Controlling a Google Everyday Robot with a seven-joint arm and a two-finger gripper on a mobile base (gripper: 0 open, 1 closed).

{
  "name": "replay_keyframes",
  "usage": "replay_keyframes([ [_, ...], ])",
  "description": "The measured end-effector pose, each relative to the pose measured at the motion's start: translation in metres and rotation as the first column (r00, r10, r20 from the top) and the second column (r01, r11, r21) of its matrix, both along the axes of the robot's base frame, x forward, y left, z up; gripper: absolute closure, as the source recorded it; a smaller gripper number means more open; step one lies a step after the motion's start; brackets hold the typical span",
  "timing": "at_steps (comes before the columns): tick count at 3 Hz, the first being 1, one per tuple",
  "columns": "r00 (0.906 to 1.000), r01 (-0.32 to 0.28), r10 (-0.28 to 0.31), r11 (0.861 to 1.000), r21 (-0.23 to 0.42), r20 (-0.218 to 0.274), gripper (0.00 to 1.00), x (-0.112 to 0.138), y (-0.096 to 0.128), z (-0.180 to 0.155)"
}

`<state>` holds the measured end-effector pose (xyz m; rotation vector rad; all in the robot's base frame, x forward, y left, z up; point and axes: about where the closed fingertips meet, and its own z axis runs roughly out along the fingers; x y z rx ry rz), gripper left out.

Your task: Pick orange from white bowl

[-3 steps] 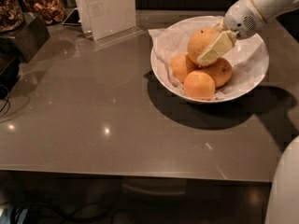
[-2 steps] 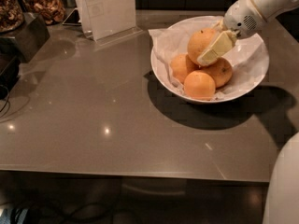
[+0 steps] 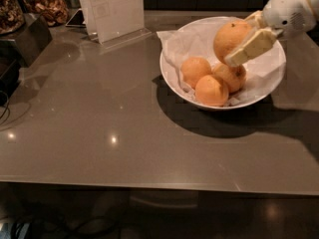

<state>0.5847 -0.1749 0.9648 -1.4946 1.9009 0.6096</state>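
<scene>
Holding: I have the gripper (image 3: 241,40) clamped on the orange (image 3: 230,38). One pale finger (image 3: 249,48) lies across its near right side, and the other sits behind it at the top right.
Gripper: it is in the upper right of my view, over the far right part of the bowl (image 3: 172,81). The white arm (image 3: 291,9) comes in from the right edge.
Orange: I read it as raised above the other fruits, with its outline just inside the bowl's far rim. A small dark stem dot shows near its top. I cannot tell whether its underside touches the fruit below.
Bowl: white and glossy, it stands on the table right of centre. It is lined with crinkled paper (image 3: 182,44) that juts past the far left rim.
Fruits: three smaller, deeper-orange ones lie together in the bowl. One is on the left (image 3: 195,71), one at the front (image 3: 212,90), and one on the right (image 3: 235,78) just under the near fingertip.
Table: grey-brown and glossy (image 3: 99,128), with a few light spots. I see the bowl's shadow falling to the front and right.
Sign: a clear stand with a white sheet (image 3: 112,6) stands at the far edge, left of the bowl and apart from it.
Far left: a dark box (image 3: 25,36) sits on the table, with a jar (image 3: 47,6) of brown bits behind it.
</scene>
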Motion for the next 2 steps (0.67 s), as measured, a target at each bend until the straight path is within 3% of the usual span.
replay_keyframes([
  [2, 0.9973, 0.072, -0.074, 0.985, 0.156, 0.004, 1.0, -0.079, -0.036, 0.004],
])
